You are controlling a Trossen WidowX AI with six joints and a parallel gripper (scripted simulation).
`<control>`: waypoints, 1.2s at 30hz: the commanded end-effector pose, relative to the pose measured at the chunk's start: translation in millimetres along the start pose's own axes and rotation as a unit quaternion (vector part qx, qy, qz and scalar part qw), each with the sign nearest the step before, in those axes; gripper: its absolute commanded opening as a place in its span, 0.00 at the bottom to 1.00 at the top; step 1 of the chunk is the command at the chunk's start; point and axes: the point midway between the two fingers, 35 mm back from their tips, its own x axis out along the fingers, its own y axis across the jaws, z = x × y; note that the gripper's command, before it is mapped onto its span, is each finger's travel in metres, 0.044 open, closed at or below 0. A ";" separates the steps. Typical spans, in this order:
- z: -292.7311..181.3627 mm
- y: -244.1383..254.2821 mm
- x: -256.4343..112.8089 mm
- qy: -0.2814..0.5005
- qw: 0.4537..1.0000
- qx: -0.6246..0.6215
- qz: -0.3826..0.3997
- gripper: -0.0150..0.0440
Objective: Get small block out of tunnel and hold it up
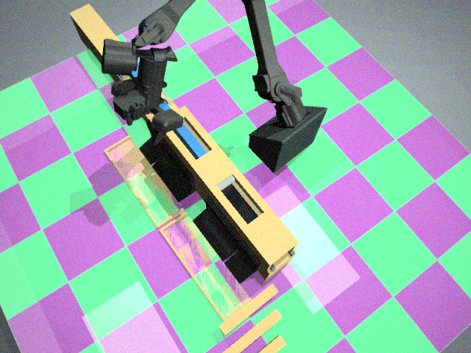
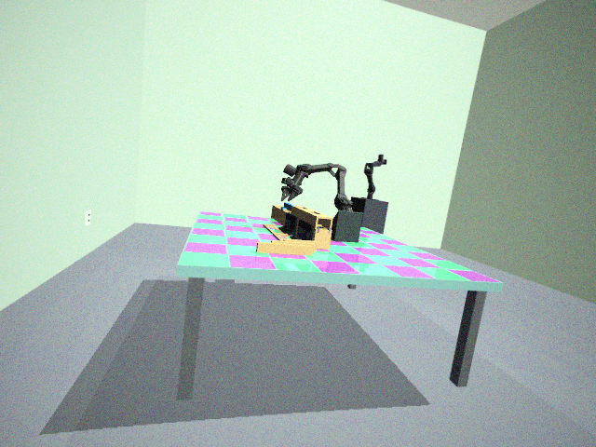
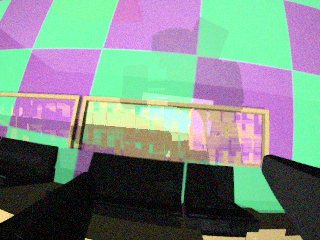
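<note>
The gripper (image 1: 146, 131) (image 2: 290, 197) (image 3: 182, 174) hovers, fingers wide and holding nothing, above the wood-toned, box-shaped tunnel (image 1: 213, 167) (image 2: 323, 233). A flat blue bar (image 1: 191, 141) shows through one rectangular slot; the small block cannot be made out.

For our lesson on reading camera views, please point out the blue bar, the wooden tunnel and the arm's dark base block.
Blue bar (image 1: 191, 141): top view, its stretch under the roof slot.
Wooden tunnel (image 1: 213, 167) (image 2: 323, 236): top view, roof between slots; exterior view, end wall.
Dark base block (image 1: 266, 145) (image 2: 347, 226): top and exterior views, side face.
</note>
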 end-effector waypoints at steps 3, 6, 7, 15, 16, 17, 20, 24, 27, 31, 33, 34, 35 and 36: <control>16.6 94.9 13.3 0.021 0.999 0.028 0.031 1.00; 16.0 147.0 13.3 0.029 0.998 0.042 0.032 1.00; 14.2 163.7 12.4 0.030 0.998 0.046 0.030 1.00; -24.2 274.9 -3.0 0.004 0.997 0.073 -0.006 1.00; -27.8 280.5 -4.2 -0.001 0.997 0.075 -0.009 1.00; -29.0 282.3 -4.6 -0.002 0.997 0.075 -0.010 1.00; -29.0 282.3 -4.6 -0.002 0.997 0.075 -0.010 1.00; -28.3 281.3 -4.5 -0.002 0.997 0.072 -0.010 1.00; -18.9 264.7 -2.7 0.002 0.999 0.032 -0.014 1.00; 2.7 216.8 0.0 0.011 0.997 -0.068 -0.024 1.00; 11.6 189.3 0.1 0.015 0.992 -0.118 -0.031 1.00; 15.1 175.0 0.0 0.017 0.989 -0.142 -0.035 1.00; 17.9 160.3 -0.4 0.020 0.985 -0.167 -0.040 1.00; 19.7 147.7 -0.9 0.023 0.981 -0.187 -0.044 1.00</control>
